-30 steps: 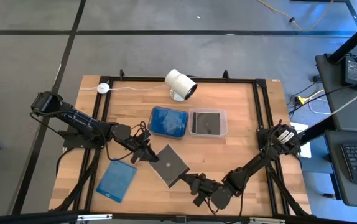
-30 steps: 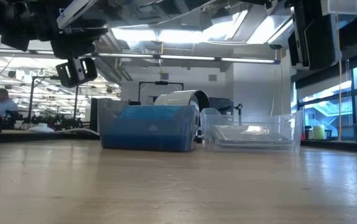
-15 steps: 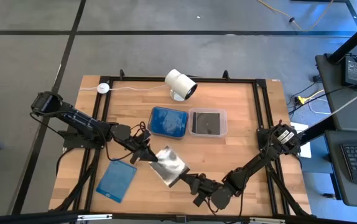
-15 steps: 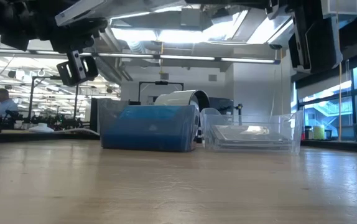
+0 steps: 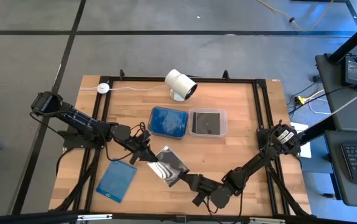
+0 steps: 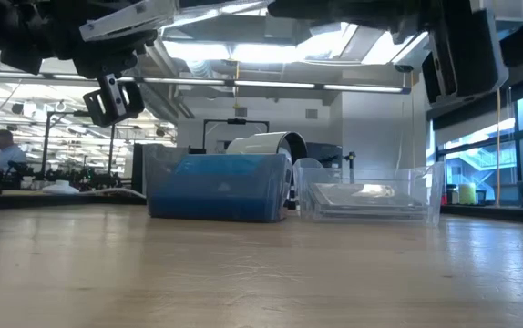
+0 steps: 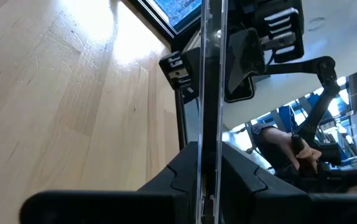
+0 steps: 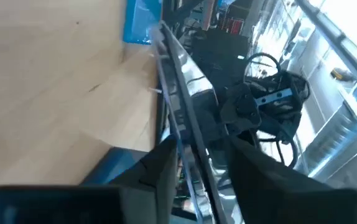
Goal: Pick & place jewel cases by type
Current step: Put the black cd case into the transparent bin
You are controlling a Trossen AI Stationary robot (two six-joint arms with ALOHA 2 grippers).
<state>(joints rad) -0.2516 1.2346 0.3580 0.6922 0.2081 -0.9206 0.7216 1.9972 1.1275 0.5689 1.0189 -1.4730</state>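
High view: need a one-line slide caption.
The left gripper holds a dark jewel case above the table.

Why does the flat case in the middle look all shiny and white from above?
High view: the dark jewel case, held up tilted by the left pincer, mirrors the ceiling lights, so bright glare covers part of its face. Left wrist view: the same case shows edge-on as a thin bright line. Low view: the ceiling lights are glaringly bright, and the arms overhead show as dark shapes.
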